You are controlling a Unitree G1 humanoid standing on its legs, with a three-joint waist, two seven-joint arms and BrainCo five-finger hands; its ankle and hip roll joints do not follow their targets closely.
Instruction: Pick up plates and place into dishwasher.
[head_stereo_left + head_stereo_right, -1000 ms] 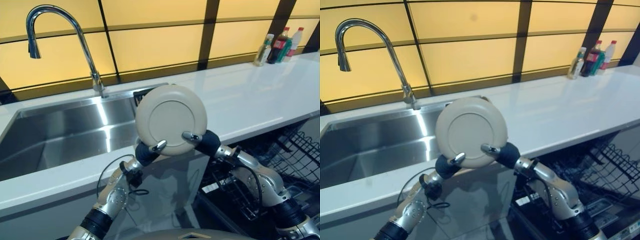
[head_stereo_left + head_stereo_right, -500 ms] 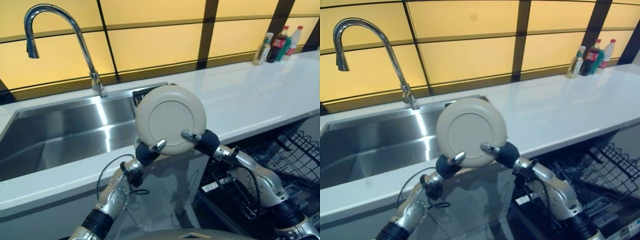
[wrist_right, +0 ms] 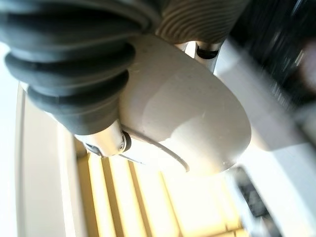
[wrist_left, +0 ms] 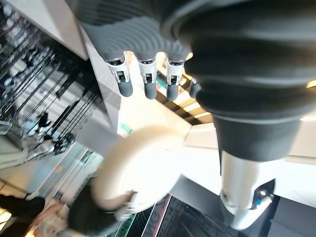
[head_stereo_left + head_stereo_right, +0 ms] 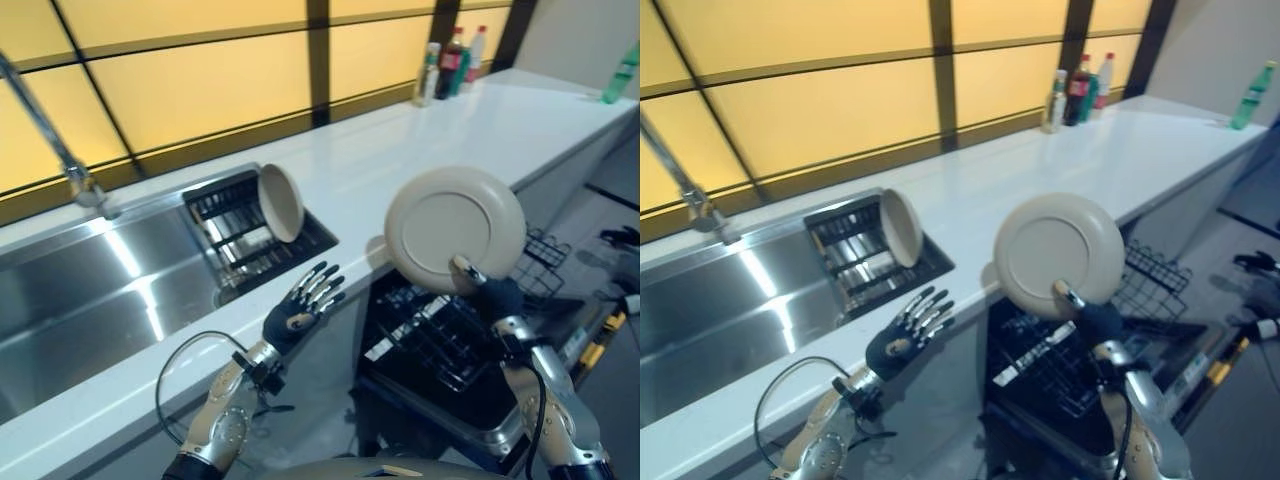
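Observation:
A round cream plate stands upright in the air above the open dishwasher's black wire rack, its underside facing me. My right hand pinches its lower edge, thumb over the rim; the right wrist view shows the plate against the palm. My left hand hovers open, fingers spread, in front of the counter edge, apart from the plate. Its straight fingers show in the left wrist view. A second cream plate stands on edge in the black drying rack in the sink.
The steel sink and a faucet lie at the left. A white counter runs to the right, with bottles at the back and a green bottle far right.
The camera has swung right. My left hand has let go of the plate and opened. My right hand alone has carried the plate to the right, over the dishwasher rack.

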